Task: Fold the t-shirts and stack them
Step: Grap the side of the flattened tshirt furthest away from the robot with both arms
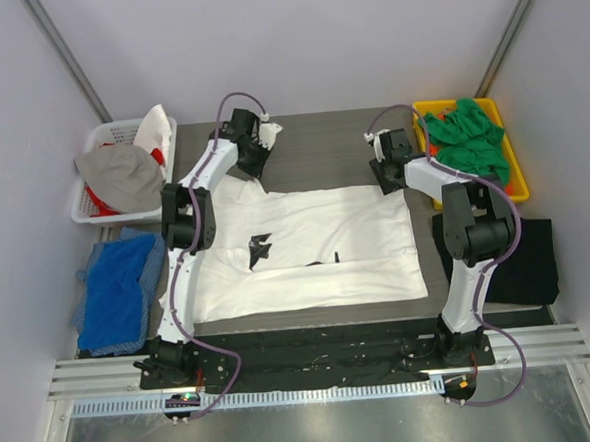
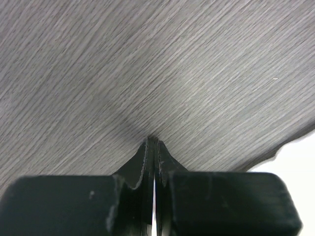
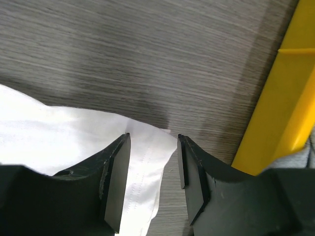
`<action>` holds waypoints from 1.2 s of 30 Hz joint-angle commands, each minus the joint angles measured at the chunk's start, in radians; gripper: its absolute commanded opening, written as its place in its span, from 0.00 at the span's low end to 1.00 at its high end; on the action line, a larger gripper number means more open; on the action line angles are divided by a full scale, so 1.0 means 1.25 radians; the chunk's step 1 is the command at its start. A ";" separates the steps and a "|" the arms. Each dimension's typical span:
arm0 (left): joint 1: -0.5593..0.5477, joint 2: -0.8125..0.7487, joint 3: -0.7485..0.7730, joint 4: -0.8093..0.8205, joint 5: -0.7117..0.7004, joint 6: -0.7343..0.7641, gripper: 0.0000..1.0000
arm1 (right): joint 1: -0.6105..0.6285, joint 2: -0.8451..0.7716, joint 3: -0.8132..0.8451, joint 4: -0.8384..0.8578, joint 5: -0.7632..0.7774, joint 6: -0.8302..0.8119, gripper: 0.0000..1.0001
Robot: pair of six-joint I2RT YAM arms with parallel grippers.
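Step in hand, as I judge it: take both far corners of the white t-shirt (image 1: 327, 249) for a fold toward my bases.

Left end effector (image 2: 151, 147): clenched. A thin white sliver shows between the pads (image 2: 140, 164), and the overhead view shows a tuft of white cloth at the tips. I read this as a pinch on the shirt's far corner, well left of the yellow bin (image 3: 280, 98).

Right end effector (image 3: 153, 138): released. The jaws stand apart, straddling the shirt's hemmed corner just left of the bin. No grip yet.

Doing it well:
- Close the right side only once the hem sits deep between the pads. The corner tapers, so a shallow bite would likely slip.
- Raise both corners evenly and keep the far edge taut, so the fold lands square.
- Keep the right wrist off the bin's wall.

Shirt: thin, soft and white, spread flat on the worktop (image 1: 320, 144), left of the bin and nearer to me. It carries a small black print (image 1: 260, 247). A long crease or turned band runs along its near edge, and I cannot tell which.

Green t-shirts (image 1: 470, 135) are heaped in the bin. The black t-shirt (image 1: 526, 257) lies on the bin's near side.
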 commanded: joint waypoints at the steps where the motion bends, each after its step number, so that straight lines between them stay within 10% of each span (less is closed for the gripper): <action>1: -0.003 -0.007 0.013 -0.011 0.003 0.011 0.03 | -0.012 0.002 0.034 0.004 -0.025 0.027 0.50; 17: -0.006 -0.017 -0.022 0.002 0.000 0.021 0.03 | -0.046 0.066 0.054 0.004 -0.058 -0.005 0.49; 28: -0.008 -0.056 -0.071 0.008 -0.006 0.028 0.03 | -0.055 0.078 0.047 -0.004 -0.074 -0.023 0.03; 36: -0.010 -0.065 -0.062 0.010 -0.027 0.023 0.01 | -0.056 0.056 0.044 -0.006 -0.063 -0.034 0.01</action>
